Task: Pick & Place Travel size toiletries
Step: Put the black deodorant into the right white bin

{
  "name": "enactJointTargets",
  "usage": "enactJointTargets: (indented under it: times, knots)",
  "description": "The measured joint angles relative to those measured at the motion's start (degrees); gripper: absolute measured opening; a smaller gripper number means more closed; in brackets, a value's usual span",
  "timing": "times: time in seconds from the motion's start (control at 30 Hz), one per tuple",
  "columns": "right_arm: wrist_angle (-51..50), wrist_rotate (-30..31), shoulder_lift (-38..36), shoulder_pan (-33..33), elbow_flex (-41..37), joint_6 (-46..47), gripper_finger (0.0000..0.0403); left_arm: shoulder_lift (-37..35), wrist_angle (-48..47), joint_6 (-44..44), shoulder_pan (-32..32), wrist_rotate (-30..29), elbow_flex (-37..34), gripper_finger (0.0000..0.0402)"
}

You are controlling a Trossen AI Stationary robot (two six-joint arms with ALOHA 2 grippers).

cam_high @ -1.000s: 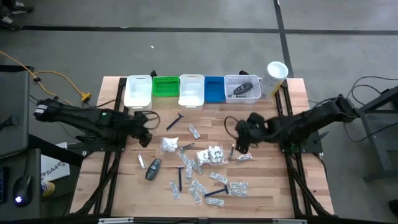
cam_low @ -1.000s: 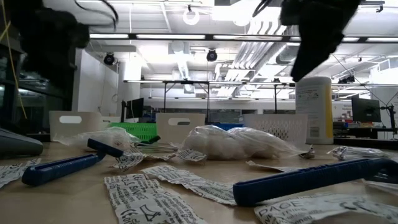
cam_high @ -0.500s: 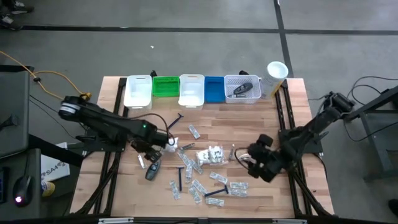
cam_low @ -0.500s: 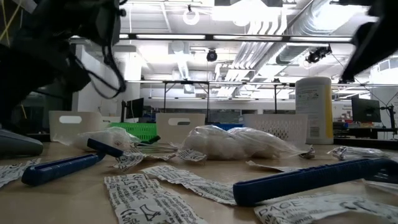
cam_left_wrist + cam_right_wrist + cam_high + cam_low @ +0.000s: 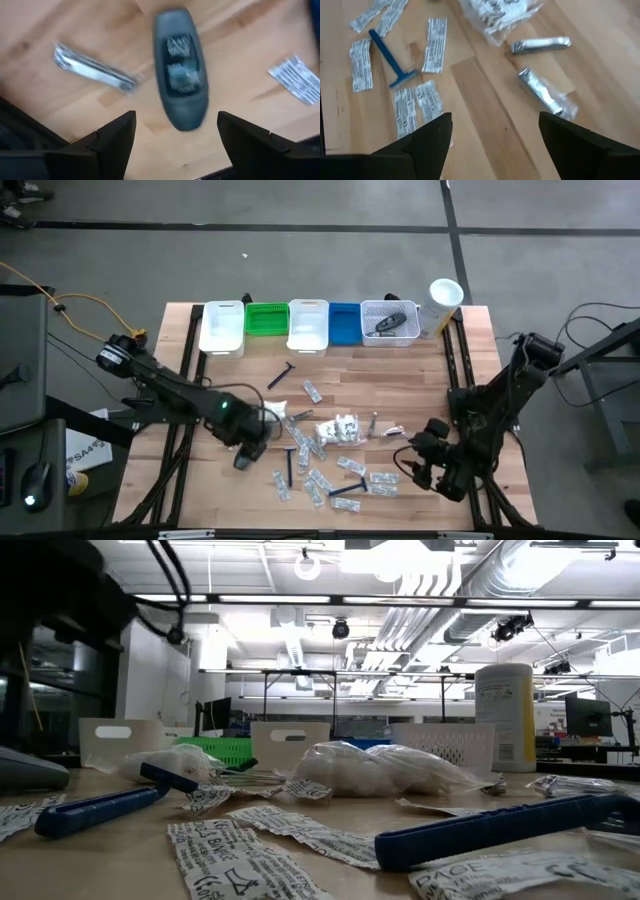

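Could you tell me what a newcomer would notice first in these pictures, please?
Probably the scatter of sachets, razors and small tubes across the middle of the wooden table. Next, the left gripper, jaws open, poised over a dark grey oval container, and the row of white, green and blue bins along the far edge.

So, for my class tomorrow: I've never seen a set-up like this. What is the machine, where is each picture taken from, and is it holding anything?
It is a robot with two dark arms at a wooden table. One picture looks straight down, one looks level across the tabletop, and two come from cameras on the wrists. Sachets, razors and small tubes lie scattered; bins line the far edge. The left gripper hangs open over a dark grey oval container. The right gripper is open above the tubes. Neither holds anything.
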Motion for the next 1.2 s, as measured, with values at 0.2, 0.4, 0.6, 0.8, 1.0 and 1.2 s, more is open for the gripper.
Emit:
enactJointTargets:
  times: [0.2, 0.4, 0.6, 0.8, 1.0, 1.2]
  knots:
    - [2.44, 0.29, 2.8, 1.02, 0.0, 0.76, 0.029, 0.17, 0.41, -8.12, -4.87, -3.92, -0.07, 0.0278]
    - [3.6, 0.63, 3.32, 0.92, 0.0, 0.46, 0.029, 0.37, 2.79, -5.27, -5.08, -4.92, -0.07, 0.0278]
    - [3.65, 1.57, 3.32, 0.93, 0.0, -0.09, 0.029, 0.37, 4.37, -4.04, -5.09, -4.84, -0.07, 0.0278]
    - [3.63, 1.61, 3.32, 0.92, 0.0, -3.15, 0.029, 2.11, 4.31, -6.75, -5.08, -4.68, -0.12, 0.0284]
    - [3.5, 1.45, 3.32, 0.95, 0.0, -7.3, 0.029, 7.32, 4.86, -8.32, -4.86, -2.6, -0.19, 0.0325]
    - [3.52, 1.94, 3.32, 0.95, 0.0, -8.89, 0.029, 10.21, 7.82, -10.1, -4.34, -1.12, -0.15, 0.0343]
